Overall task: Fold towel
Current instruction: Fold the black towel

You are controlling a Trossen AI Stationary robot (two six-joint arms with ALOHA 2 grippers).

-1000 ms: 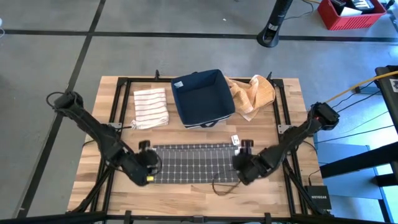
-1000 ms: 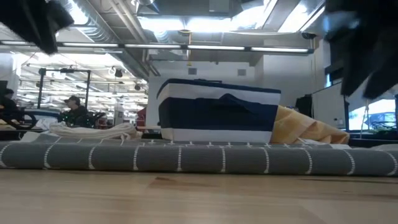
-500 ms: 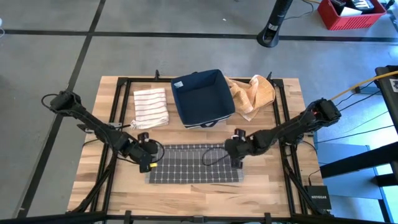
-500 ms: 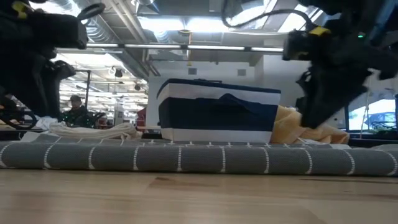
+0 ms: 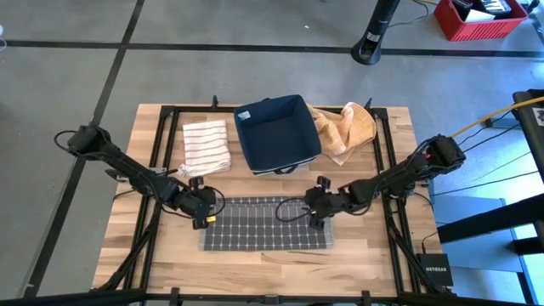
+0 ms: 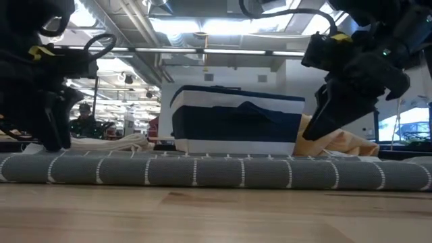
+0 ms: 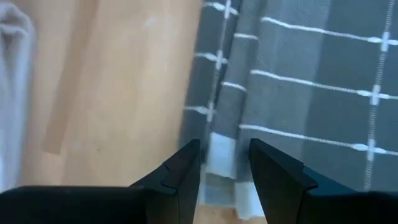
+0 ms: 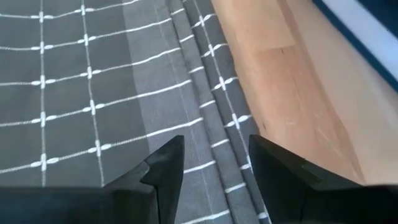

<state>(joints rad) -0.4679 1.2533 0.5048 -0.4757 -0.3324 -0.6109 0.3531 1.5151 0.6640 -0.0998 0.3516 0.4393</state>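
High view: navy bin [image 5: 277, 133] just behind grey towel [image 5: 265, 224], btwn striped cloth [image 5: 206, 146] & tan cloth [image 5: 347, 128].

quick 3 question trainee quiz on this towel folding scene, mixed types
1. True or false: the grey towel lies flat on the table.
2. Which sits left of the blue bin in the high view: A striped cloth, B tan cloth?
3. Fill in: the left gripper and right gripper both hover open over the towel's ___ edge.

Key: 1 true; 2 A; 3 far.
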